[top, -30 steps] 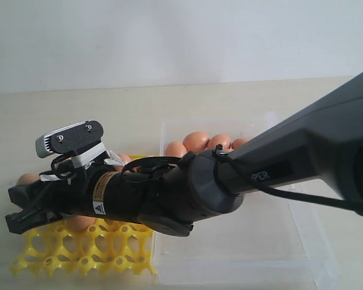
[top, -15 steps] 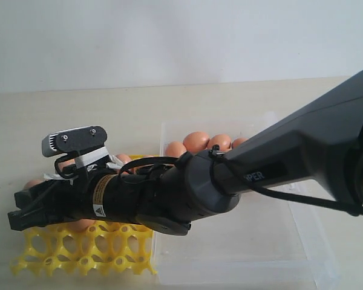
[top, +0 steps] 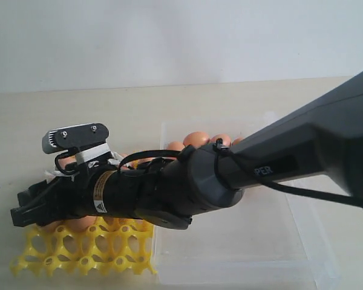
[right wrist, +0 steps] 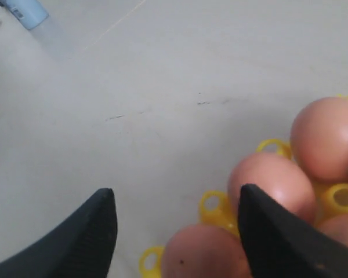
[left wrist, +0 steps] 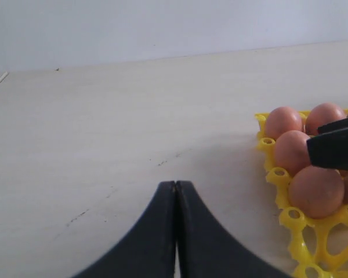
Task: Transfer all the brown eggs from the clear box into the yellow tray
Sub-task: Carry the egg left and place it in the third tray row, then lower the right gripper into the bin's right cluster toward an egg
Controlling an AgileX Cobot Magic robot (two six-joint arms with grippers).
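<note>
On a pale table, eggs are seen in box and tray. The right gripper is spread, empty, over the tray; the left gripper is closed. Eggs are judged fragile, best clasped gently midway.

It looks like a robotics lab bench, not a kitchen or a home. A pale table runs back to a blank white wall. A heavy dark robot arm reaches in from the right, with a small camera strapped at its wrist and a black cable tied along it. The yellow tray and the clear box sit side by side like a test setup.
</note>
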